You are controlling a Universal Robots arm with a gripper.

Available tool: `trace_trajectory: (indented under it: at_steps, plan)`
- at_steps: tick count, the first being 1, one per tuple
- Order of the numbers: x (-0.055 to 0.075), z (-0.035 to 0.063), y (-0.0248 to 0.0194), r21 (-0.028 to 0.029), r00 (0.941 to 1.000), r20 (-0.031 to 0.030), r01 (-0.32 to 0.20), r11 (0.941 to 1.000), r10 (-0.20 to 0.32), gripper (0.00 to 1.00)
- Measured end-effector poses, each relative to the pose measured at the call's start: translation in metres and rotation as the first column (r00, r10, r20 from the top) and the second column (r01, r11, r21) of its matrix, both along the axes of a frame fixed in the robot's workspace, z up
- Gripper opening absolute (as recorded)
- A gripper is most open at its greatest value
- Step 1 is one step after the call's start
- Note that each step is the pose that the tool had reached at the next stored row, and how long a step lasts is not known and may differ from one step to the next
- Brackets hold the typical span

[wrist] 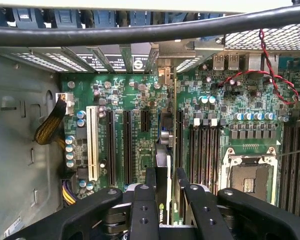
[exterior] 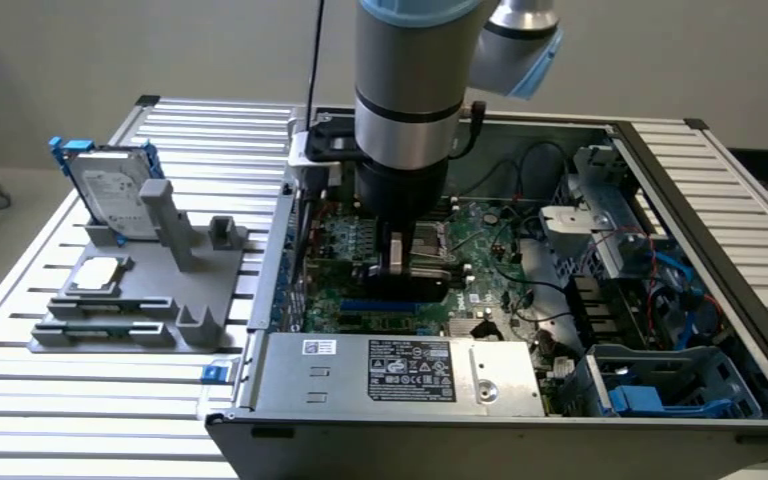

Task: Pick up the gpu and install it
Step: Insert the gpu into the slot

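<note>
Gripper (wrist: 166,176) of the Universal Robots arm reaches down into the open computer case (exterior: 357,425), its 2 fingers (wrist: 151,175) closed narrowly on the gpu (wrist: 163,150). The card stands on edge over the green motherboard (wrist: 130,100), in line with the long black expansion slots (wrist: 126,145), its far end near the case's rear brackets. Whether it touches a slot cannot be told. In the exterior view the gripper (exterior: 404,262) holds the gpu (exterior: 408,287) just behind the power supply (exterior: 398,370). On the slotted table (exterior: 37,400), well apart at the exterior view's left, a hard drive (exterior: 111,195) stands upright in a grey fixture (exterior: 131,320).
</note>
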State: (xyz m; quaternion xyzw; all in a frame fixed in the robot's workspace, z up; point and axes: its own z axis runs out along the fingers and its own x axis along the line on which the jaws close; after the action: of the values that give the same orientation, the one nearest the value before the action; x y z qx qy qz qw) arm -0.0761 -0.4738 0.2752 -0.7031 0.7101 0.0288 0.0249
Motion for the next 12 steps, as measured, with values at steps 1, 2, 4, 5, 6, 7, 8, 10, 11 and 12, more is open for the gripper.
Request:
trace_trajectory:
  at_steps: [1,2,4,5,6,7,8,10,11,12]
  plan:
    - [0.0000,-0.0003,-0.0001,0.0002,1.0000,-0.0009,0.000,1.0000,0.000,0.26]
    - [0.0000,-0.0007,-0.0001,0.0005,1.0000,-0.0016,0.000,1.0000,0.000,0.26]
    - [0.0000,-0.0013,-0.0001,0.0005,1.0000,-0.0028,0.000,1.0000,0.000,0.26]
    - [0.0000,-0.0015,-0.0002,0.0005,1.0000,-0.0031,0.000,1.0000,0.000,0.26]
    - [0.0000,-0.0017,-0.0002,0.0005,1.0000,-0.0032,0.000,1.0000,0.000,0.26]
    - [0.0000,-0.0019,-0.0002,0.0005,1.0000,-0.0033,0.000,1.0000,0.000,0.26]
    - [0.0000,-0.0020,-0.0002,0.0006,1.0000,-0.0032,0.000,1.0000,0.000,0.26]
    - [-0.0001,-0.0022,-0.0002,0.0006,1.0000,-0.0032,0.000,1.0000,0.000,0.26]
    - [-0.0002,-0.0023,-0.0002,0.0006,1.0000,-0.0032,0.000,1.0000,0.000,0.26]
    - [-0.0005,-0.0024,-0.0002,0.0006,1.0000,-0.0032,0.001,1.0000,-0.001,0.26]
